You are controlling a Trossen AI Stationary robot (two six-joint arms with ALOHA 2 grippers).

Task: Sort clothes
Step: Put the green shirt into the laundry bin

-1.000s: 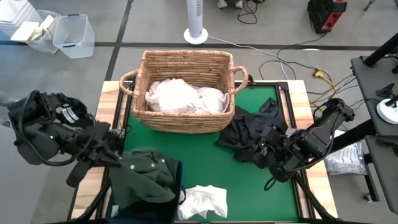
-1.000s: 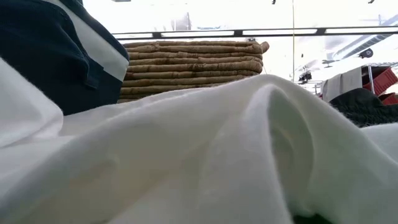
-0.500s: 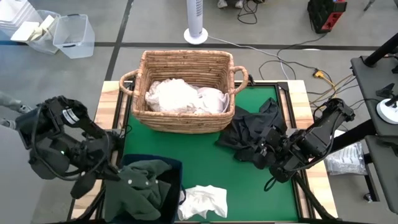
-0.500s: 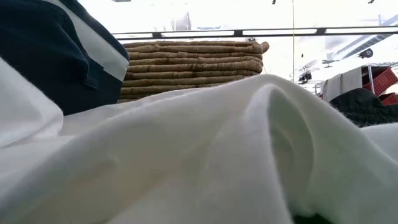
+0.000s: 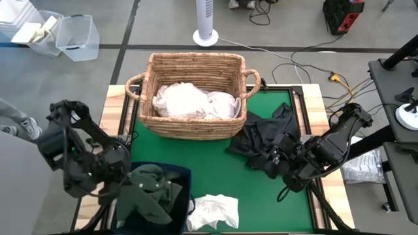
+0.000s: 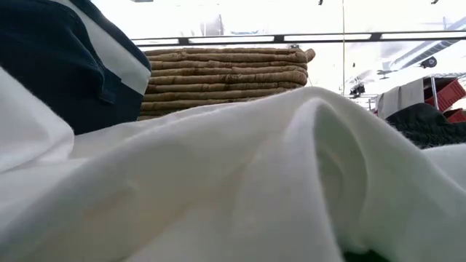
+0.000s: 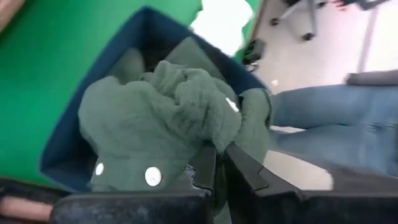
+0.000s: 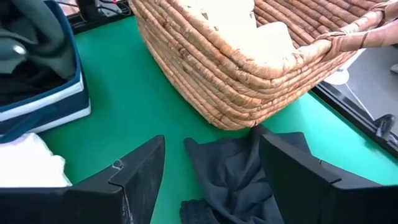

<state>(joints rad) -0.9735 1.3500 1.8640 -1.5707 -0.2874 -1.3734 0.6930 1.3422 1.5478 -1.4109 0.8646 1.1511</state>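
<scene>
High view: A wicker basket (image 5: 194,98) is set at the far edge of the green table (image 5: 215,166), and white clothes (image 5: 192,101) are piled in it. A navy bin (image 5: 177,196) is placed at the near left corner, with a green garment (image 5: 149,192) heaped in it. A white garment (image 5: 213,210) is laid at the near edge, just beside the bin. A black garment (image 5: 268,140) is spread near the right edge, touching the basket. The left gripper (image 5: 124,187) is positioned at the bin's left rim. The right gripper (image 5: 279,163) is held over the black garment.

Low view: The picture is filled by the white garment (image 6: 233,182); the bin (image 6: 65,65) and basket (image 6: 226,76) are seen behind it.

Left wrist view: The left gripper (image 7: 217,163) is closed, its jaws pinched on a fold of the green garment (image 7: 161,124) inside the bin (image 7: 62,149).

Right wrist view: The right gripper (image 8: 211,171) is spread wide with nothing between the jaws; the black garment (image 8: 230,168) lies beneath it, against the basket (image 8: 249,56).
</scene>
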